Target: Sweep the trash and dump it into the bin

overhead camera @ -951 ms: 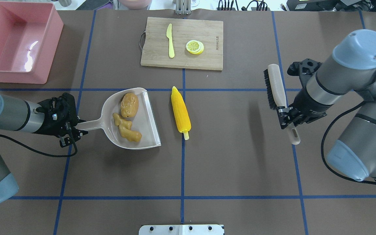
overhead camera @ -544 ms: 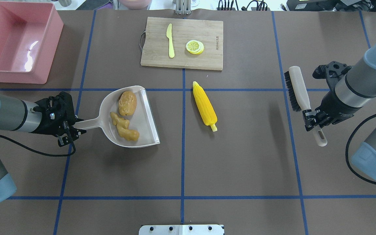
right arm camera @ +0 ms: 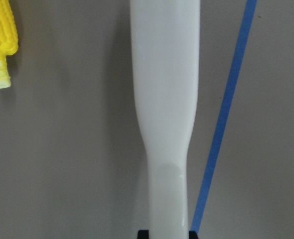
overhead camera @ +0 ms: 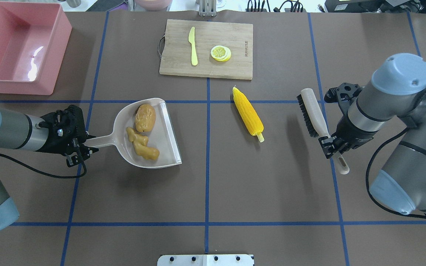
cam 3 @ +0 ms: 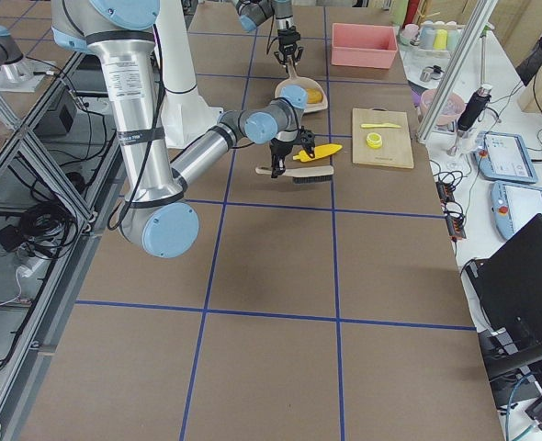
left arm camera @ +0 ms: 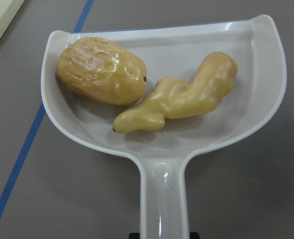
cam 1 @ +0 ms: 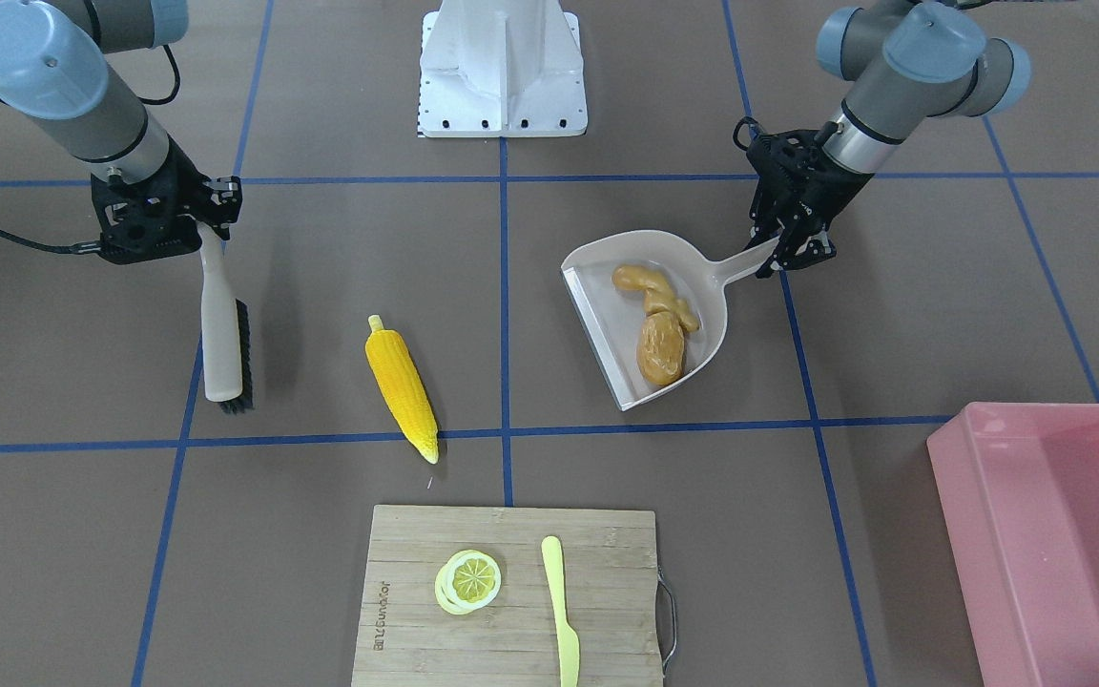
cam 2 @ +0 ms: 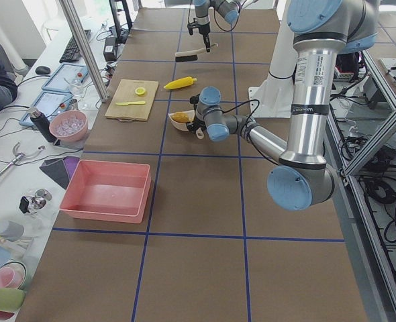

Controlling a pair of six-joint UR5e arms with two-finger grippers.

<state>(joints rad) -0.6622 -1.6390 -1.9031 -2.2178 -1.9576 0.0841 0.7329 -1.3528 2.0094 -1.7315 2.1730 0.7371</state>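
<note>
Pinching dustpan [overhead camera: 169, 142] handle: left gripper [overhead camera: 81, 146]; potato [overhead camera: 145, 117], ginger [overhead camera: 142, 145] inside. Clamping brush [overhead camera: 314, 111] handle: right gripper [overhead camera: 330, 144], bristles near corn [overhead camera: 248, 114] on surface [overhead camera: 272, 184].

The corn cob [overhead camera: 248, 116] lies farther from the dustpan [overhead camera: 163, 127]; brush [overhead camera: 314, 112] swung back nearer.

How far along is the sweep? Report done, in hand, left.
Done: potato and ginger lie in the dustpan. In hand: left tool grips the dustpan handle, right tool grips the brush; the corn lies on the table between them. Left: sweep in the corn, then dump all three into the empty bin.
</note>
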